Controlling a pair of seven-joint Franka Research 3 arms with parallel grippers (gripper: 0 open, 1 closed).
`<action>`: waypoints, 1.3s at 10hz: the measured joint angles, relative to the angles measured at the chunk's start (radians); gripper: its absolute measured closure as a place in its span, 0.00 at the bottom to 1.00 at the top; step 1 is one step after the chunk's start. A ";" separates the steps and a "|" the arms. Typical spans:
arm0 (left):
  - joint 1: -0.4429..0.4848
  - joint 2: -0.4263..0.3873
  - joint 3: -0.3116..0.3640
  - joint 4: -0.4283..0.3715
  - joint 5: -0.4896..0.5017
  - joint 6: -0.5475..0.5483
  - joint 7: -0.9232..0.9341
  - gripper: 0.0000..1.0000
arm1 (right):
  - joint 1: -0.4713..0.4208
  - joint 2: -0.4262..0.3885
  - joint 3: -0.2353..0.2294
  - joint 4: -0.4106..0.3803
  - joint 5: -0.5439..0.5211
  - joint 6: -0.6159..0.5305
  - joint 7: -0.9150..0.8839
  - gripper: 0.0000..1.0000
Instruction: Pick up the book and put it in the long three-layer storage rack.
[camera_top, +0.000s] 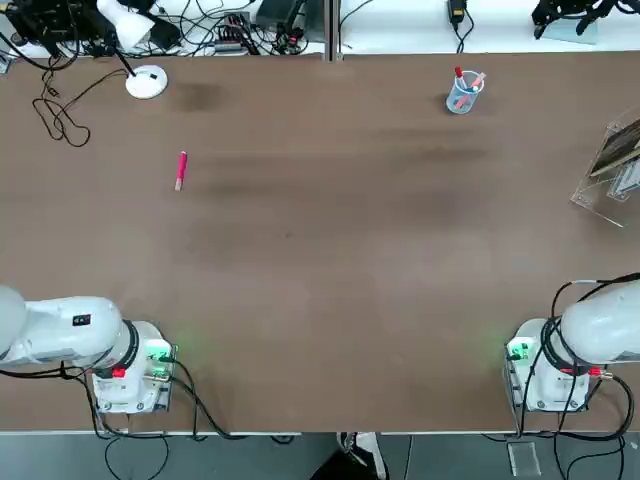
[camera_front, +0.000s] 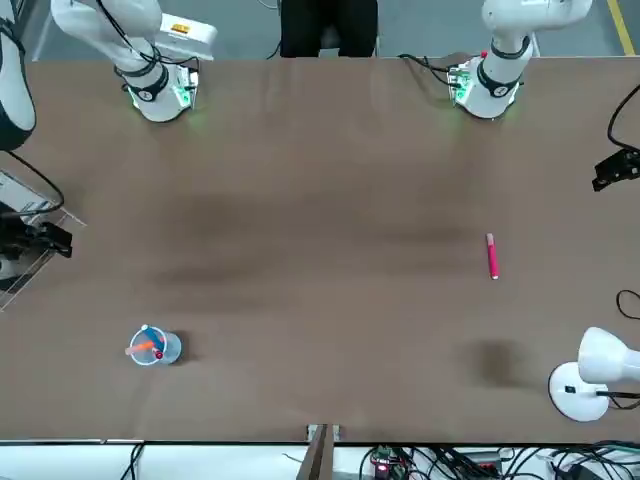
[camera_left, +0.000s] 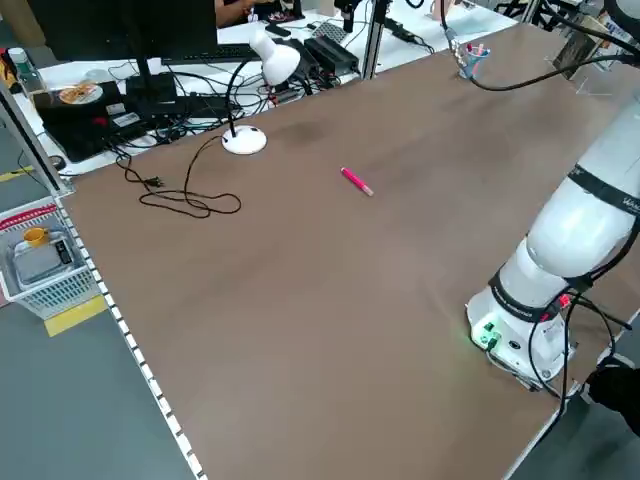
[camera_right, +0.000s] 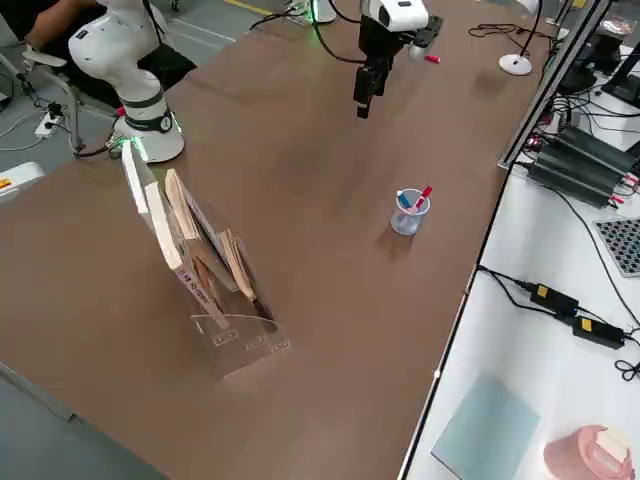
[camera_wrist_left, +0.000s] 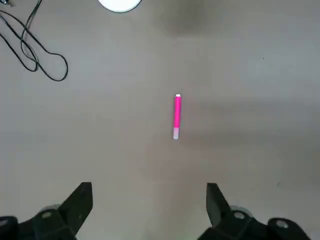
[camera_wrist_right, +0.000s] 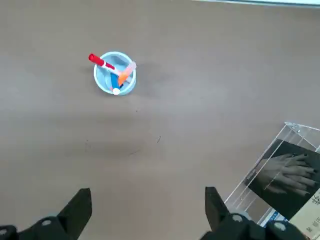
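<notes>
The book (camera_wrist_right: 286, 175) already sits in the rack (camera_right: 205, 270) at the surface's right edge. Both end effectors, left (camera_wrist_left: 149, 207) and right (camera_wrist_right: 148, 212), hang wide open and empty. Placement looks done; next, just park.

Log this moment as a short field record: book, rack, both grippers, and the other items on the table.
book: dark cover with a pale hand image, already standing in the rack
long three-layer storage rack: clear acrylic, on the table's right side, holds several flat items
right gripper: open, empty, above bare table beside the rack
left gripper: open, empty, parked above the table
pink pen: lying loose on the table's left half
pen cup: far side, holds pens
desk lamp: far left corner
</notes>
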 joint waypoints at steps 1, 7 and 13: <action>0.000 0.000 0.000 0.000 0.000 0.000 0.000 0.00 | 0.000 -0.011 0.000 -0.007 0.000 0.004 0.001 0.00; 0.000 0.001 0.000 0.000 0.000 0.000 0.000 0.00 | 0.001 -0.107 -0.003 -0.041 0.000 -0.044 0.002 0.00; 0.000 0.001 0.000 0.000 0.000 0.000 0.001 0.00 | 0.024 -0.176 -0.001 -0.046 0.000 -0.126 0.002 0.00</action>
